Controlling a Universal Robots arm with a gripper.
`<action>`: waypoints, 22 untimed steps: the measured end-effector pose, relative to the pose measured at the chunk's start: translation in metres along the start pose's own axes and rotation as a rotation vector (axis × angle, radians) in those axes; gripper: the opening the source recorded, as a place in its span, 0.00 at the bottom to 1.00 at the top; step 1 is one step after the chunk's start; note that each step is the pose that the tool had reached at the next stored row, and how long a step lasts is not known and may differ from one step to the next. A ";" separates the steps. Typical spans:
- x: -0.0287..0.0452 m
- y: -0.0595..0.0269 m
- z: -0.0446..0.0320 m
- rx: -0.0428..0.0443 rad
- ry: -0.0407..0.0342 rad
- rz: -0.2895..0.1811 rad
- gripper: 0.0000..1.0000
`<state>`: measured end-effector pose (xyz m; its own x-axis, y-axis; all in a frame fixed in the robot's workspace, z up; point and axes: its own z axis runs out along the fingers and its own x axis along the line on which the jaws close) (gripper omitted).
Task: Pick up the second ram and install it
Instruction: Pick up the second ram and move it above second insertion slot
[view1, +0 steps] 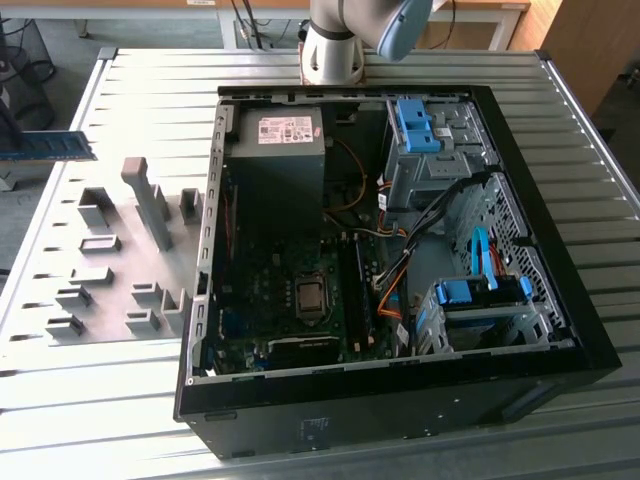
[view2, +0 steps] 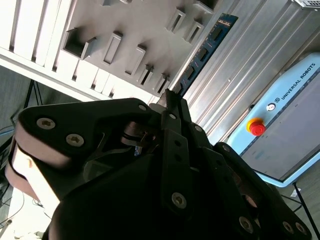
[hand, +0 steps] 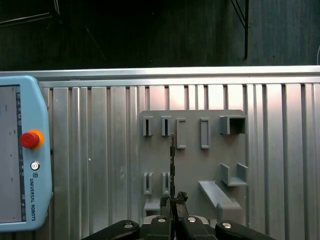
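The second ram is a thin blue circuit-board stick hanging in the air at the exterior view's far left, above the table edge. In the second wrist view the ram sticks out from the black gripper, which is shut on one end of it. In the first wrist view the ram is seen edge-on as a thin dark line rising from the gripper, over the grey fixture plate. The open computer case holds the green motherboard with long black slots.
The grey fixture plate with raised blocks lies on the ribbed metal table, at the exterior view's left of the case. A teach pendant with a red button lies beside the plate. Cables and blue drive bays fill the case's right half.
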<state>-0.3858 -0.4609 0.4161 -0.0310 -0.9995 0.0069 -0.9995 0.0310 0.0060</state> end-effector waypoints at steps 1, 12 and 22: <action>0.0000 -0.0004 0.0000 0.0000 0.0000 0.000 0.14; -0.0002 -0.0050 0.0000 0.0000 0.0000 0.000 0.14; -0.0003 -0.0079 -0.0001 0.0000 0.0000 0.000 0.14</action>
<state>-0.3778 -0.4609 0.4161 -0.0310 -0.9995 0.0070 -0.9995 0.0310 0.0061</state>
